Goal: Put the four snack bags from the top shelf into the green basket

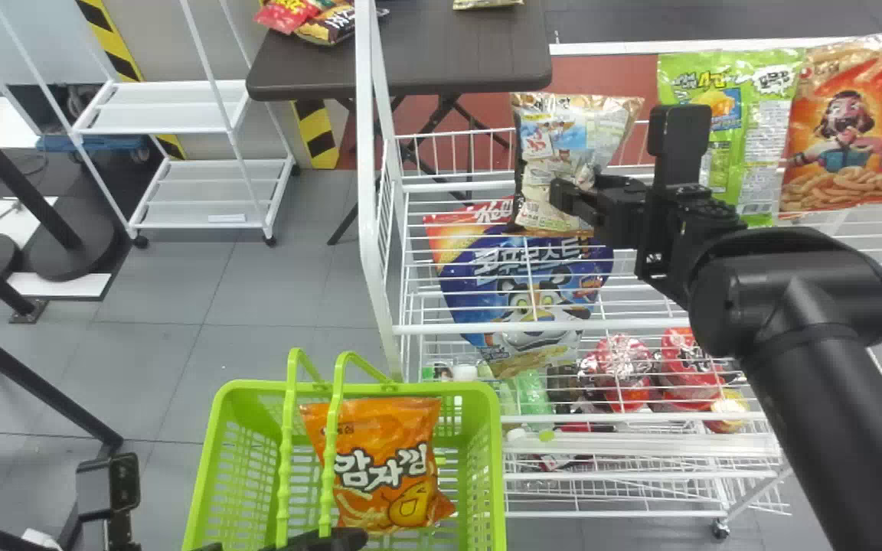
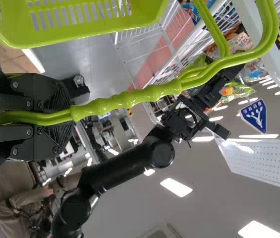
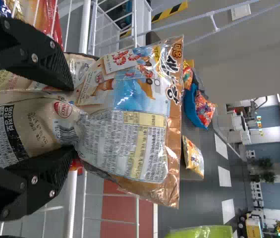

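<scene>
My right gripper [image 1: 580,200] is over the left part of the white wire shelf [image 1: 472,329], shut on a brown-and-white snack bag [image 1: 563,145]. In the right wrist view, my right gripper [image 3: 70,119] pinches and crumples that bag [image 3: 130,119] between its fingers. At the bottom of the head view, my left gripper [image 1: 334,539] is at the handles of the green basket [image 1: 491,459]; in the left wrist view, my left gripper [image 2: 63,117] grips the handles [image 2: 130,99]. An orange snack bag [image 1: 387,459] lies in the basket. Green [image 1: 739,130] and red-orange [image 1: 862,130] bags are at the shelf's right.
A blue cereal-mascot bag [image 1: 525,291] is below the held bag. Red packages [image 1: 625,367] sit lower in the rack. The rack's white post [image 1: 368,176] rises between basket side and shelf. Behind stand a dark table [image 1: 456,61] with bags and a small white rack [image 1: 165,107].
</scene>
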